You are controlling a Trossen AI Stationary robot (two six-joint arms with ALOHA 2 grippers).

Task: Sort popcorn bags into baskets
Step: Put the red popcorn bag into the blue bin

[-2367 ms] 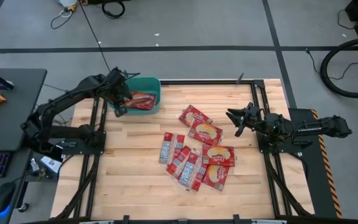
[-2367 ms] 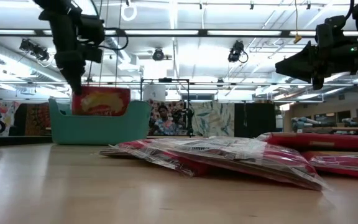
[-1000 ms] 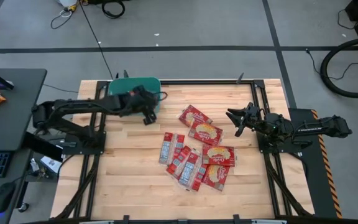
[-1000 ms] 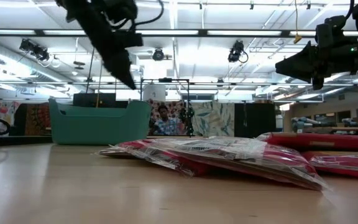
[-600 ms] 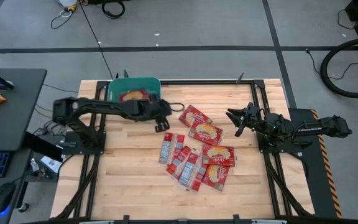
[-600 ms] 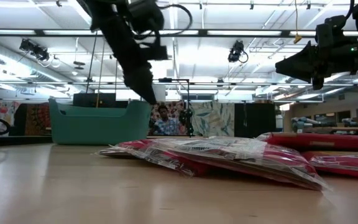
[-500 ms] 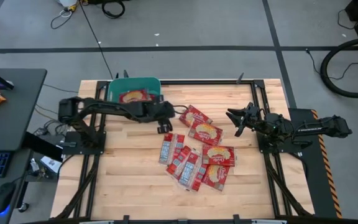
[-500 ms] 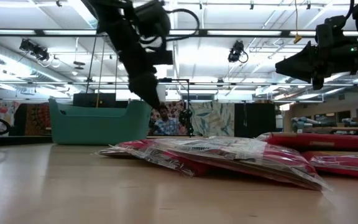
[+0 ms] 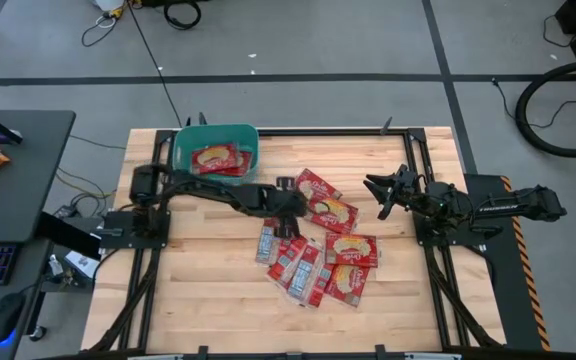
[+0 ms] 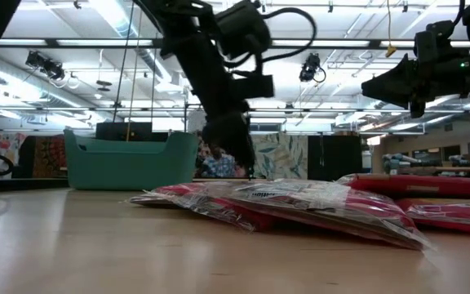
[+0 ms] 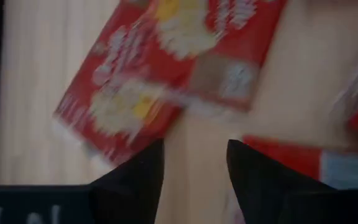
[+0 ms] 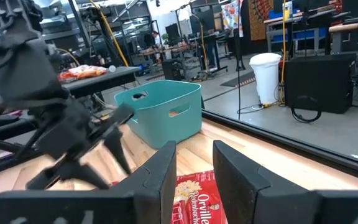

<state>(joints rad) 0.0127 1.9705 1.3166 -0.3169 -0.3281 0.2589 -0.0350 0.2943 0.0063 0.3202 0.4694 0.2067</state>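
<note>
Wooden table (image 9: 208, 290): left gripper (image 9: 290, 208), fingers apart and empty, hangs over scattered popcorn bags (image 9: 318, 245); right gripper (image 9: 380, 194) also parted.

glossy plastic popcorn bags (image 9: 331, 212); matt wood table (image 9: 208, 290); plastic basket (image 9: 214, 140).

My view: grey floor (image 9: 328, 40) with dark tape lines around wooden table (image 9: 208, 290); black desk (image 9: 18, 180) beside table; ceiling strip lights (image 10: 317, 42) overhead.

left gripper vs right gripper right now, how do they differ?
Left gripper is stretched out low over the loose popcorn bags mid-table; right gripper hangs off to the table's right side, clear of the bags. The left points down at a bag; the right sits roughly level. Both have fingers apart and hold nothing.
</note>
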